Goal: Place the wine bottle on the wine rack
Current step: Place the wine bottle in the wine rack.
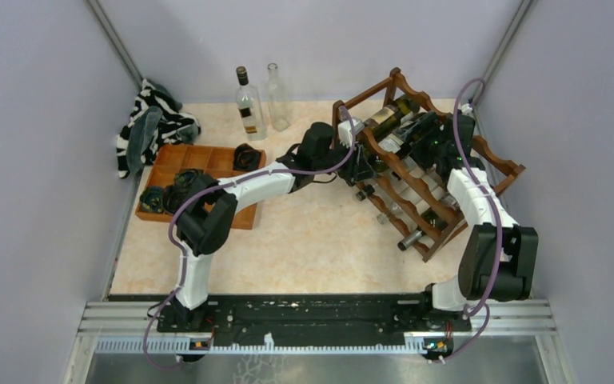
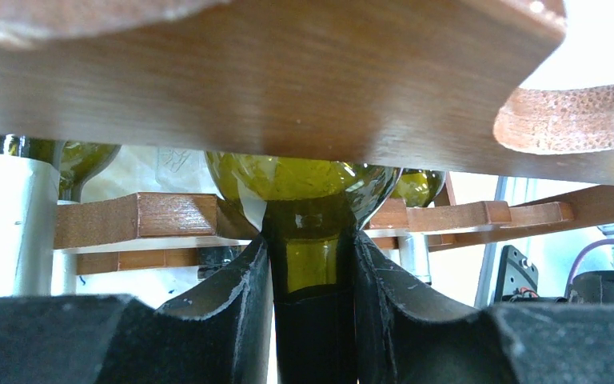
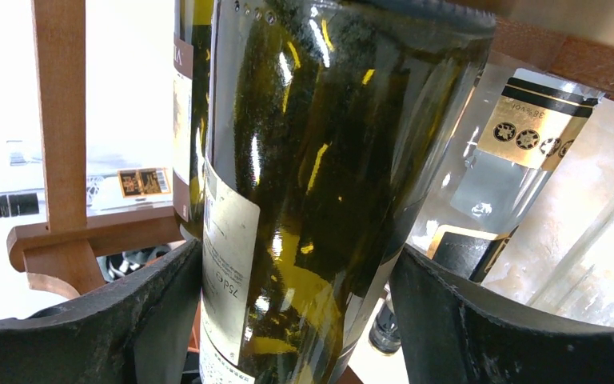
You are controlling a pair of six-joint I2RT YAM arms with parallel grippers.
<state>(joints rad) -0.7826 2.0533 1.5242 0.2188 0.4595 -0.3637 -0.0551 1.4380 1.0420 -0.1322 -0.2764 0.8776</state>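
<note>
Two arms are on the job at once, both reaching into the dark reddish-brown wooden wine rack with wavy rails (image 1: 416, 90) at the upper right of the overhead view. Left gripper (image 2: 310, 240) first: its black fingers are opening around the neck of the olive-green glass wine bottle (image 2: 304, 180), dead centre of the left wrist view. A broad wooden rail runs across the top of that frame, with the bottle's shoulder tucked just beneath it. Over to the right gripper (image 3: 296, 252): its fingers straddle the labelled body of a green bottle, seemingly the same one, filling the middle of the right wrist view. The finger at lower left looks to be touching the label, but whether the pair is actually squeezing, I cannot tell. So the bottle sits inside the rack's frame, just beside a clear glass bottle with a gold-and-black label (image 3: 520, 132) at upper right. By my reckoning the carry is done and the task is close to finished. What's left is settling the bottle into its scallops, letting go at both ends, and backing the arms out without dragging it.
</note>
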